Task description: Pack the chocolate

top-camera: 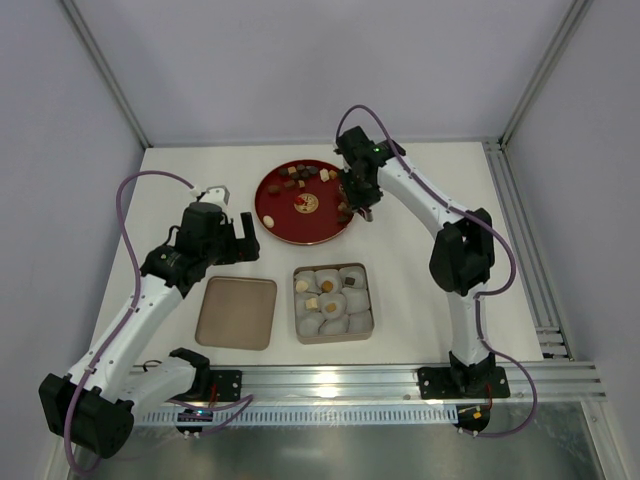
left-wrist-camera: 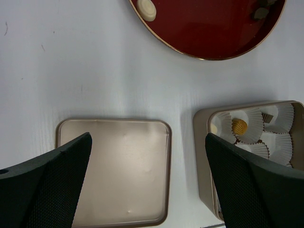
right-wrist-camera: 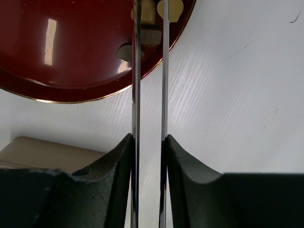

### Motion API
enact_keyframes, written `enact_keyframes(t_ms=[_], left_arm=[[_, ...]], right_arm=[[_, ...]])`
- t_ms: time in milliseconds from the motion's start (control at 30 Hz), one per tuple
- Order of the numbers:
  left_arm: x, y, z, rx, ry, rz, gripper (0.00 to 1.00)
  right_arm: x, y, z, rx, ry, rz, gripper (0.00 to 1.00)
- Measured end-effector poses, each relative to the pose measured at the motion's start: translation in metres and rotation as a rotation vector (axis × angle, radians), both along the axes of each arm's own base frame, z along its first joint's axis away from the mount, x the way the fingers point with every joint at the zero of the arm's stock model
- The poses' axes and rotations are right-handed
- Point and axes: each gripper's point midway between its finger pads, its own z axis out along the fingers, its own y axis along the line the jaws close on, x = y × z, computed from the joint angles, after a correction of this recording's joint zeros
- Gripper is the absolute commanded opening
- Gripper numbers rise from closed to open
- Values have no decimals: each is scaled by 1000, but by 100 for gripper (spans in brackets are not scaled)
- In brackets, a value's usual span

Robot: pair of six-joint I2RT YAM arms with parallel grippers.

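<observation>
At three o'clock of the round red plate (top-camera: 280, 218), right gripper (top-camera: 363, 212) blades stand close astride a tan chocolate (right-wrist-camera: 148, 14) for picking; grip unconfirmed. Left gripper (left-wrist-camera: 147, 142) idles, spread wide.

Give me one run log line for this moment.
right gripper: jaws narrow, among chocolates at red plate edge, grip unclear | left gripper: open, empty | tin: partly filled | lid: off, beside tin
</observation>
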Motion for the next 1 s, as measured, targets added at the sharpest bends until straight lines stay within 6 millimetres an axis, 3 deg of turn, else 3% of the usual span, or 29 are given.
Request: enact_keyframes(t_ms=[667, 1000], left_arm=[[0, 0, 0, 0, 0, 0, 100], [0, 0, 0, 0, 0, 0, 100]], right_arm=[[7, 18, 30, 79, -42, 26, 30], [-4, 21, 39, 115, -36, 36, 30]])
